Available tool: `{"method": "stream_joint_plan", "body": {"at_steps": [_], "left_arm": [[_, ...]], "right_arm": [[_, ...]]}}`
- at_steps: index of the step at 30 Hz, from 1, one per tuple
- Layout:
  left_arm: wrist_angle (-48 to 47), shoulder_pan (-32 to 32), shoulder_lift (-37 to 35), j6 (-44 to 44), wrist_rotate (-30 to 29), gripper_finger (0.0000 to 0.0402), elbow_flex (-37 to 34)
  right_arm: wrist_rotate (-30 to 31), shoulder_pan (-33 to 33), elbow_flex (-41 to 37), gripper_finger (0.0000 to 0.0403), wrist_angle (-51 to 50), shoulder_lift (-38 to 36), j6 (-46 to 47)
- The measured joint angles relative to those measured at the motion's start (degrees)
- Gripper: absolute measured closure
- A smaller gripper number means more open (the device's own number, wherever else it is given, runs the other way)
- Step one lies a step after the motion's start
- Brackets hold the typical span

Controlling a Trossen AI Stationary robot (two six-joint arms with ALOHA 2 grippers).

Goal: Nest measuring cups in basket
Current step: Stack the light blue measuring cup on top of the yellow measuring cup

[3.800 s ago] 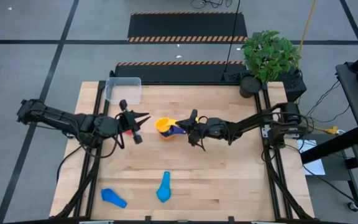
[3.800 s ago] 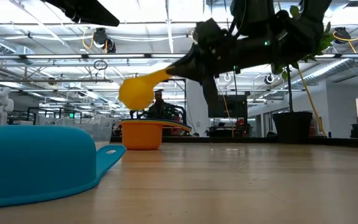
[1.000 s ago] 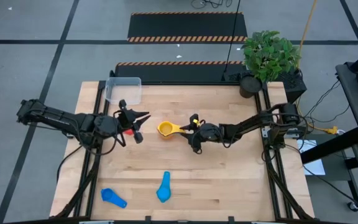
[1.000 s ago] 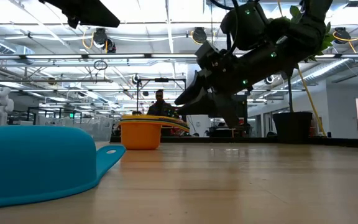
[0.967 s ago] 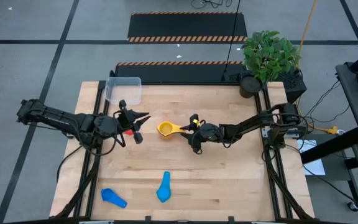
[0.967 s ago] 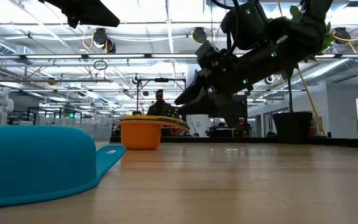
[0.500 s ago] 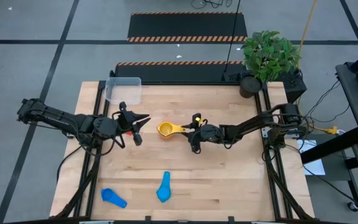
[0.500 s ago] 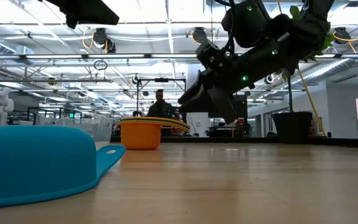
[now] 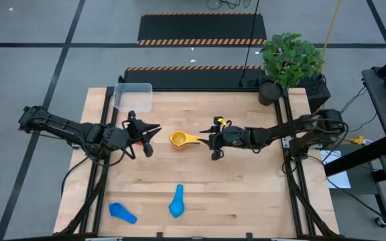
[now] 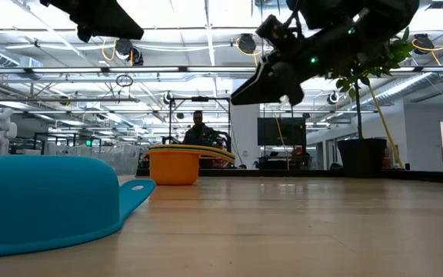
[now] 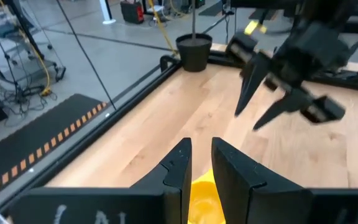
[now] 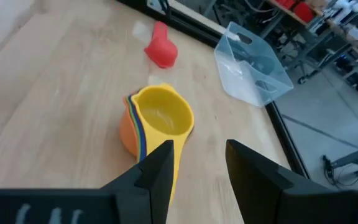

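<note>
A nested stack of measuring cups [image 9: 177, 138] stands on the table's middle, yellow innermost [image 12: 164, 117] and orange outermost [image 10: 175, 166], its yellow handle pointing at my right gripper. My right gripper [image 9: 213, 146] [image 12: 197, 149] hangs open above the table just right of that handle, touching nothing. A red cup [image 12: 161, 51] lies left of the stack. Two light blue cups [image 9: 121, 212] [image 9: 177, 201] lie near the near edge. The clear basket [image 9: 133, 96] sits at the far left corner. My left gripper [image 9: 153, 136] [image 11: 201, 148] waits left of the stack, open by a narrow gap.
A potted plant [image 9: 289, 61] stands at the table's far right corner. One light blue cup [image 10: 48, 198] lies mouth down close to the low camera. Bare wood lies right of the stack and between it and the near edge.
My right gripper has risen from beside the stack's handle and drawn back a little toward the table's right edge, staying open. The nested stack has stayed where it was.
</note>
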Motion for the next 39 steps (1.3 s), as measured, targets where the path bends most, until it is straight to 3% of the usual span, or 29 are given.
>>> {"method": "stream_joint_plan", "body": {"at_steps": [8, 17, 31, 39], "left_arm": [[-0.4, 0.0, 0.7, -3.5, 1.9, 0.0337, 0.0], [2.2, -0.7, 8.1, -6.1, 5.6, 0.0337, 1.2], [0.3, -6.8, 27.3, -9.4, 11.2, 0.0337, 16.9], [0.0, -9.9, 34.1, -12.4, 13.4, 0.0337, 21.5]], "right_arm": [[0.0, 0.1, 0.0, 0.0261, -12.2, -5.9, 1.7], [0.0, 4.1, 0.0, 0.0261, -20.2, -7.7, 6.6], [-0.2, 15.0, 0.0, 0.0261, -25.4, -7.6, 15.1], [0.0, 20.6, 0.0, 0.0261, -26.7, -7.6, 22.3]]}}
